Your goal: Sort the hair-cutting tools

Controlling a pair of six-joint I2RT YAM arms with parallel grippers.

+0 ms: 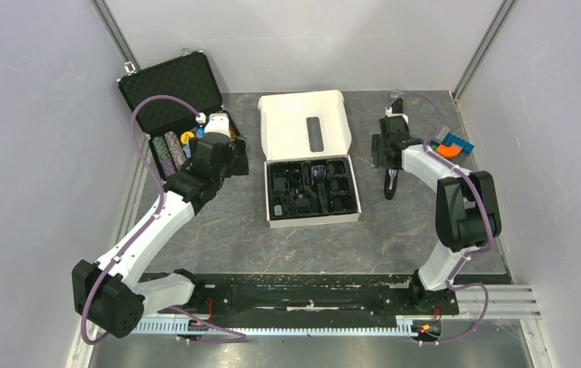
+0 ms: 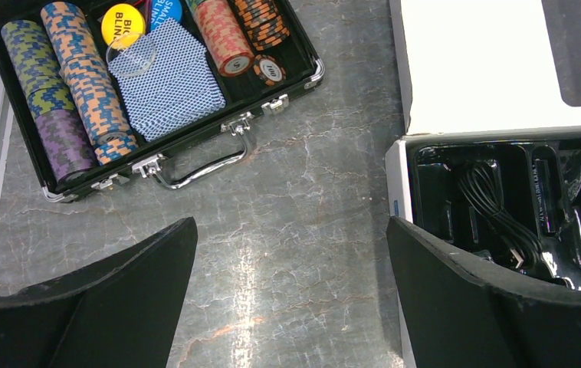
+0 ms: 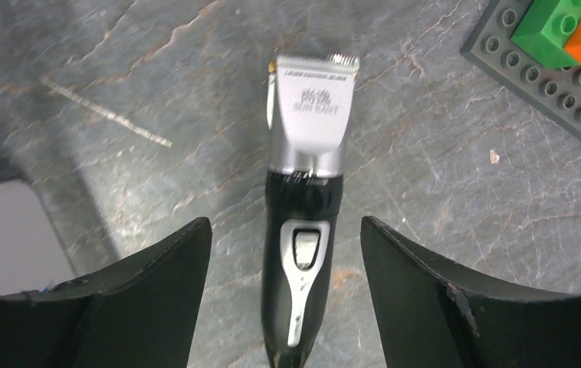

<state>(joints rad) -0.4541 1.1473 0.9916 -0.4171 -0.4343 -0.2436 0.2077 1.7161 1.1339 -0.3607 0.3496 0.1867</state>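
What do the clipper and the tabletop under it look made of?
Clipper: head looks satin silver metal, maybe metallic-coated plastic; body glossy black plastic, judging by its highlights. Tabletop: dark grey stone or stone-print laminate, with pale veins and a dull sheen.

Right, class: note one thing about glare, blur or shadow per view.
Top external: even light, no harsh glare on the grey stone-look table. Left wrist: a glare streak on the table; the glossy black plastic tray glints. Right wrist: slightly soft, the table shadowed beside the white box at the left edge.
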